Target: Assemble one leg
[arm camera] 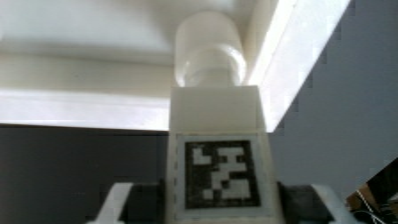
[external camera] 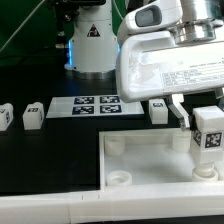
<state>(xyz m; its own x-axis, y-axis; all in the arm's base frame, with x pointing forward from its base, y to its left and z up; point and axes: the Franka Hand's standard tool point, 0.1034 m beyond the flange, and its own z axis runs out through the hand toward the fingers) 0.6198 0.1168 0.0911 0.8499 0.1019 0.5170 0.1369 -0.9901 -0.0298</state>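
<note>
Fingers (arm camera: pixel 128 204) of my claw (arm camera: pixel 217 206) are clenched on either flank of the small white plastic oblong leg (arm camera: pixel 221 150), beside its black-and-white square tag. The leg's narrower rounded peg (arm camera: pixel 212 55) points away from my wrist toward the large white square plastic tray (arm camera: pixel 89 98). In the exterior view the leg (external camera: pixel 209 131) hangs in my grip over the tray (external camera: pixel 150 165) at that view's right, near what looks like a round corner socket (external camera: pixel 205 172); whether the peg already touches plastic I cannot tell. That is my worry: my wrist camera shows the round socket's rim right at the peg. So I judge that a push made off-centre would land the peg on the socket's rim, and the leg could pivot between my fingers or shove the tray across the black table (external camera: pixel 40 160). I hold only the tagged end, so any sideways load at the peg has leverage and could leave the leg tilted. Just behind the tray, one loose white tagged block (external camera: pixel 157 110) sits near my finger, and a careless swing could knock it. Farther off, the flat white marker board (external camera: pixel 95 104) and two more loose blocks (external camera: pixel 33 116) lie well apart from me, as does the white arm base (external camera: pixel 92 40), so I see no risk to them.
</note>
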